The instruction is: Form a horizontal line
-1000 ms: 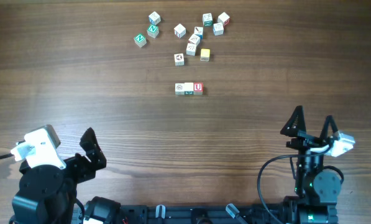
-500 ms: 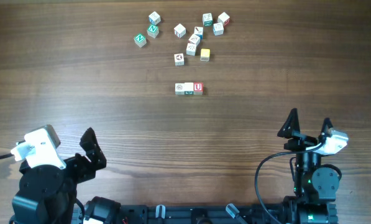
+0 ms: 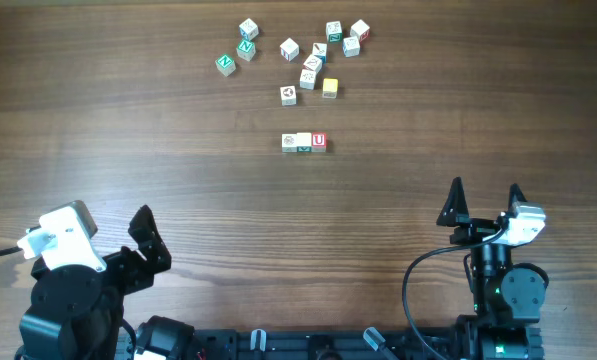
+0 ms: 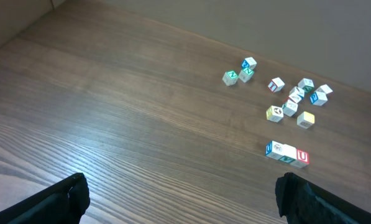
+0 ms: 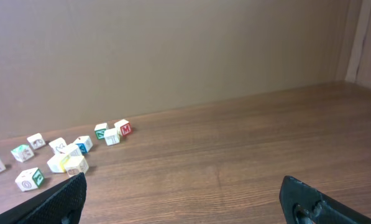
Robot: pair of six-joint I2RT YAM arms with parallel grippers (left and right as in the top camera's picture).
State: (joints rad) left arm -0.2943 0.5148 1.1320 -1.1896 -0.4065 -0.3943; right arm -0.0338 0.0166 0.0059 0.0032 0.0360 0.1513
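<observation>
Both jaws spread wide, empty; horizontal line (image 3: 304, 142): brownish picture unreadable.

"U" on row's end cube (image 3: 319, 141), "N" on loose cube (image 3: 225, 63)

Dark brown wood-grain table (image 3: 128, 130) filling the overhead view, in the right wrist view a plain beige wall (image 5: 173, 50) rising behind its far edge, pale wooden panel (image 5: 366, 43) at the right, soft even light, faint sheen on the grain.
</observation>
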